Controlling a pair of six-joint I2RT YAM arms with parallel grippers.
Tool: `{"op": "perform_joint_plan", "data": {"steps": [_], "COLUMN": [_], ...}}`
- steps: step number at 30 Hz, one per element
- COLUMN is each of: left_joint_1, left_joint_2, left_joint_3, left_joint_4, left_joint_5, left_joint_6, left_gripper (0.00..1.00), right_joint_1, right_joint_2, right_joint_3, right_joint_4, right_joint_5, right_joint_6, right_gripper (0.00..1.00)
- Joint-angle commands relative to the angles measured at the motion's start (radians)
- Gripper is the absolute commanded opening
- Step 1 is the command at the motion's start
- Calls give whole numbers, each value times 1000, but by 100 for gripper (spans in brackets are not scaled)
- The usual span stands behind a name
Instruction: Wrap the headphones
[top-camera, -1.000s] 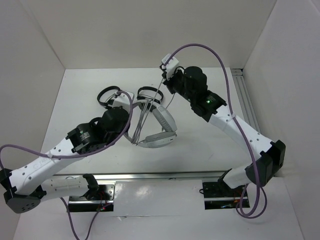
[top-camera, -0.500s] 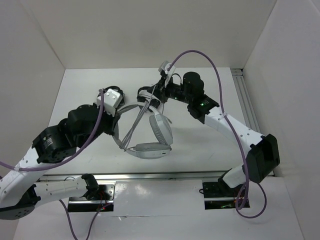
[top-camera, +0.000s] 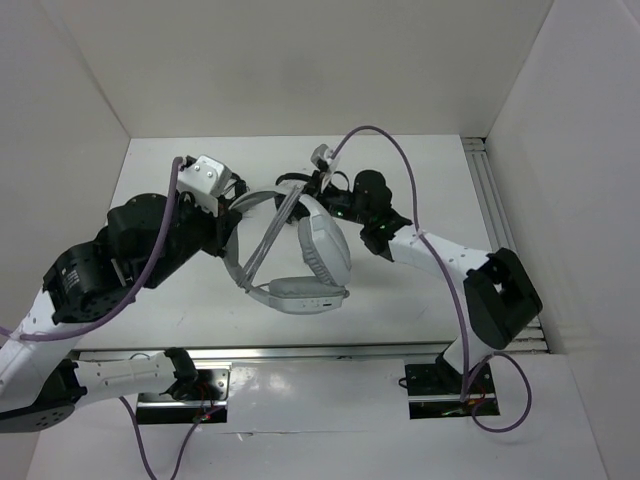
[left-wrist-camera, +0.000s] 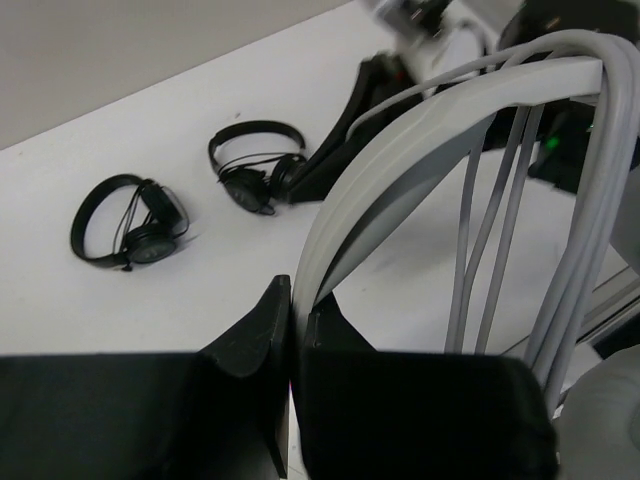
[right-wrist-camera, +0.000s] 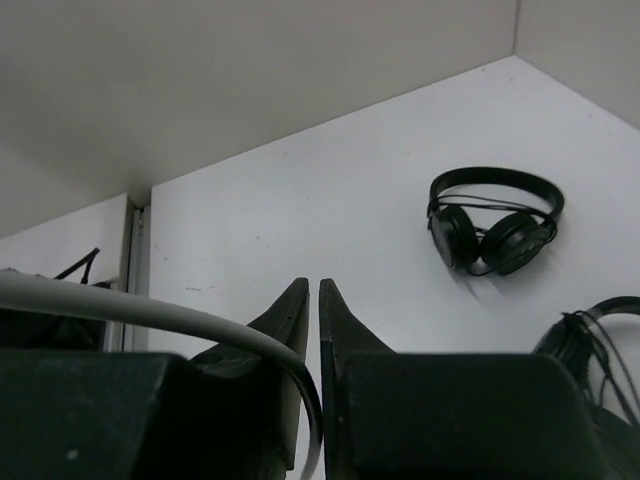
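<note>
Headphones (top-camera: 322, 250) hang above the table (top-camera: 420, 295) between your arms, with several cable (left-wrist-camera: 478, 230) loops already across the band (left-wrist-camera: 400, 150); securing the tail likely remains. Your left gripper (left-wrist-camera: 293, 315) pinches the band. Your right gripper (right-wrist-camera: 312, 300) is almost pressed together, with cable entering its slit; you can't tell whether it grips.

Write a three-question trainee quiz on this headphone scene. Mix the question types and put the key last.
1. True or false: the left gripper is shut on the band of the grey headphones.
2. Count: how many black headphones lie on the table?
3. Pick one: the cable runs A) across the band's arch, B) flat along the table, C) around a black pair.
Key: 1 true; 2 two; 3 A.
</note>
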Motion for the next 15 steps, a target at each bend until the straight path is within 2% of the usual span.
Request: {"op": "perform_joint_plan", "data": {"steps": [1, 9, 13, 15], "left_joint_1": [-11, -11, -11, -11], "left_joint_2": [5, -15, -26, -26], "left_joint_3": [62, 17, 8, -1], "left_joint_4": [198, 249, 270, 285], "left_joint_5": [72, -39, -105, -114], "left_joint_6": [-117, -260, -291, -300], "left_gripper": [0, 0, 0, 0], "right_joint_1": [22, 32, 32, 42], "right_joint_2": [74, 167, 207, 232], "right_joint_3": [35, -29, -84, -100], "right_joint_4": [100, 255, 371, 404], "right_joint_5": [22, 22, 22, 13], "right_joint_6": [53, 144, 188, 202], "right_gripper": [16, 19, 19, 22]}}
